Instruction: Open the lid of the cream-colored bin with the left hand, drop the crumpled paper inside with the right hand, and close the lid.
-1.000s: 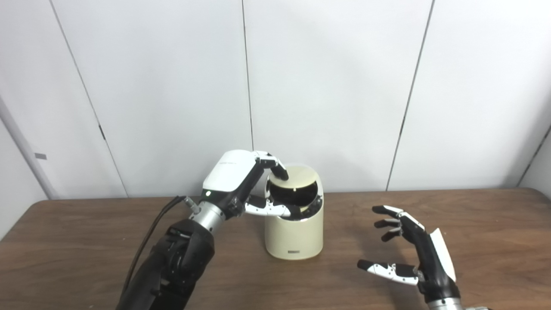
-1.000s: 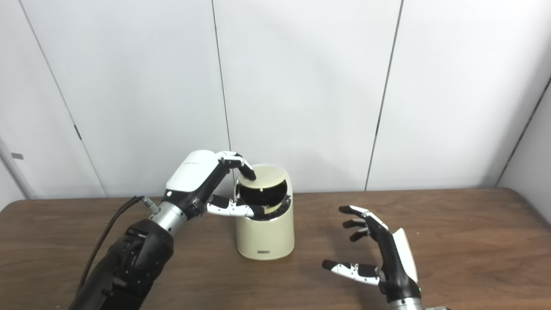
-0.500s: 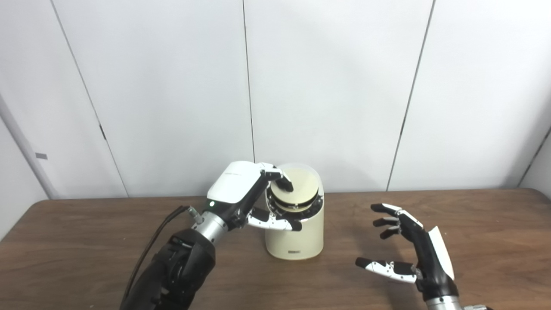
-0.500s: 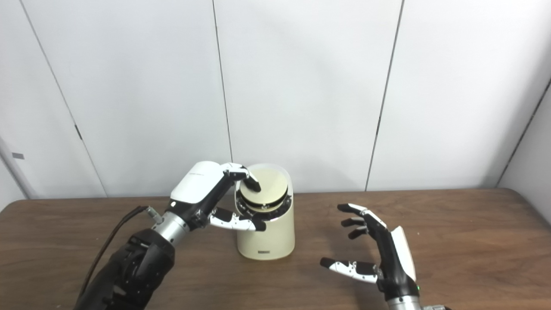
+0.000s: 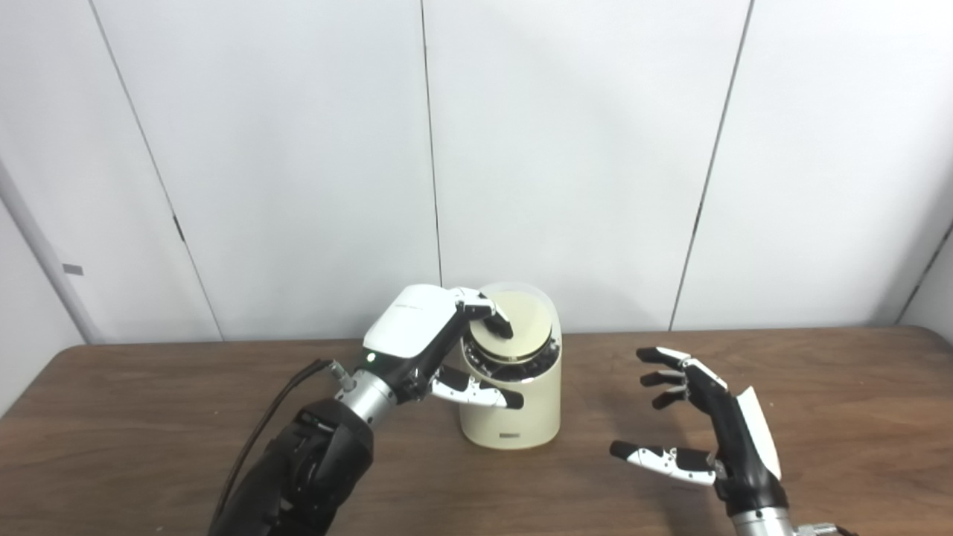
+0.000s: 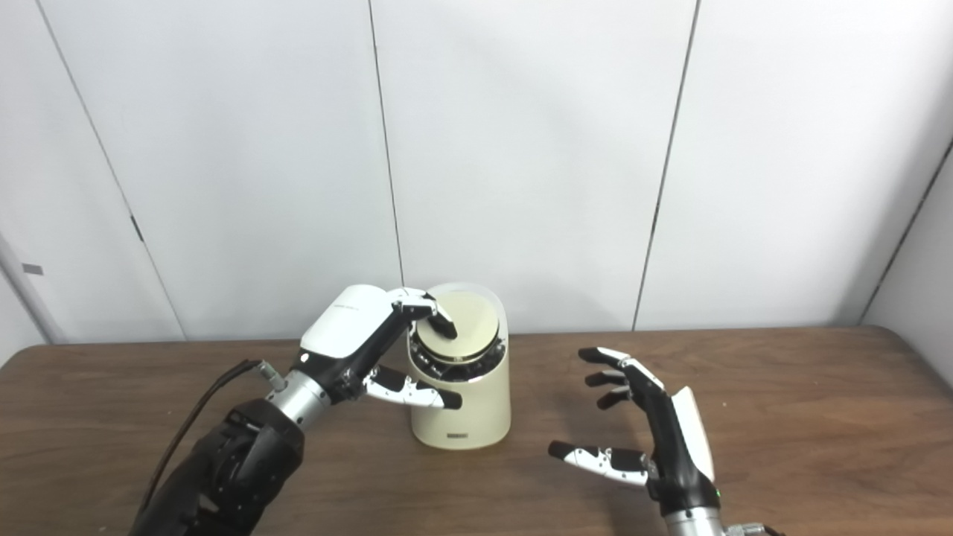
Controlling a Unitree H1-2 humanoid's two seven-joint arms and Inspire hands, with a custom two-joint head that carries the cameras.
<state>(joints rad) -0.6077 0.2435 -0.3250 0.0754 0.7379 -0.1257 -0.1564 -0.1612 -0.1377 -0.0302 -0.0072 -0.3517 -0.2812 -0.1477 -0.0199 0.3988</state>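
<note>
Since a second ago, the lid (image 5: pixel 516 325) has come down from raised to almost flat on the cream-colored bin (image 5: pixel 510 387), which stands on the table (image 5: pixel 149 417) near the middle of its far edge. At its left, the left hand (image 5: pixel 439 346) presses fingertips (image 5: pixel 497 325) on the lid, thumb spread below. The right hand (image 5: pixel 707 432), toward the near right corner, is spread and empty. No crumpled paper is visible; probably it is inside, so the closing is nearly done.

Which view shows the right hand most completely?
The right eye view: the right hand and its wrist sit further inside the frame. The left eye view shows the same open hand nearer the bottom right corner.
</note>
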